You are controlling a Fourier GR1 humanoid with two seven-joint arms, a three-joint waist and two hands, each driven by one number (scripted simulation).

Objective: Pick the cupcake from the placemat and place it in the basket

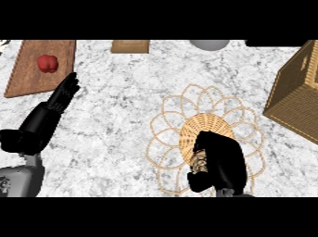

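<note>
Cupcake [201, 159] mid-placemat [171, 104], right robot hand [219, 159] curled around it; left robot hand [52, 113] open, basket [305, 99] well apart.

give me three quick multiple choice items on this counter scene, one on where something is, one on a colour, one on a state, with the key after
1. Where does the basket stand?
A. at the view's right edge
B. on the wooden board
C. under the left hand

2. What colour is the item on the wooden board?
A. green
B. red
C. blue

3. How is the left hand posed?
A. fingers straight, holding nothing
B. curled round a cup
C. pressed into the basket

Key:
1 A, the woven box sits at the right, beyond the placemat.
2 B, the red item lies on the board.
3 A, its fingers point up beside the board, while the right hand is over the placemat.
</note>
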